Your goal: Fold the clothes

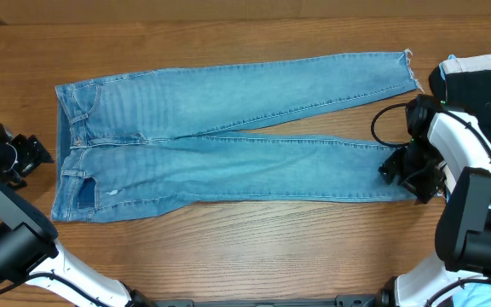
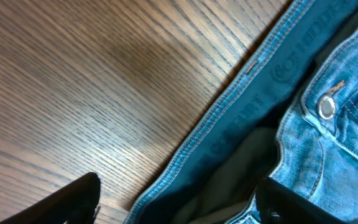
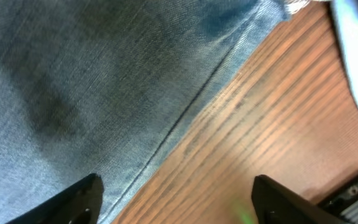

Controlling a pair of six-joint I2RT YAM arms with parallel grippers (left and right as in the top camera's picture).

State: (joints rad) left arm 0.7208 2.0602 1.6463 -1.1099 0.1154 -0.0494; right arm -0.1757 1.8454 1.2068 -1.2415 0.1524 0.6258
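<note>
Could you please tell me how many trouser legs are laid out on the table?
2. In the overhead view, the jeans' upper leg slants up to a frayed hem; the lower leg lies straight beneath it on the table. Neither is folded; none looks hidden.

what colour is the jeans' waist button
Silver button, clearest in the left wrist view.

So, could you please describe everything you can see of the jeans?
The jeans are light-blue washed denim, lying flat and unfolded on the wooden table, waistband at the robot's left, legs running right in a narrow V. The far leg's hem is frayed; a silver button and a dark pocket opening show near the waist. The open left claw hovers at the waistband, the open right claw at the near leg's edge.
</note>
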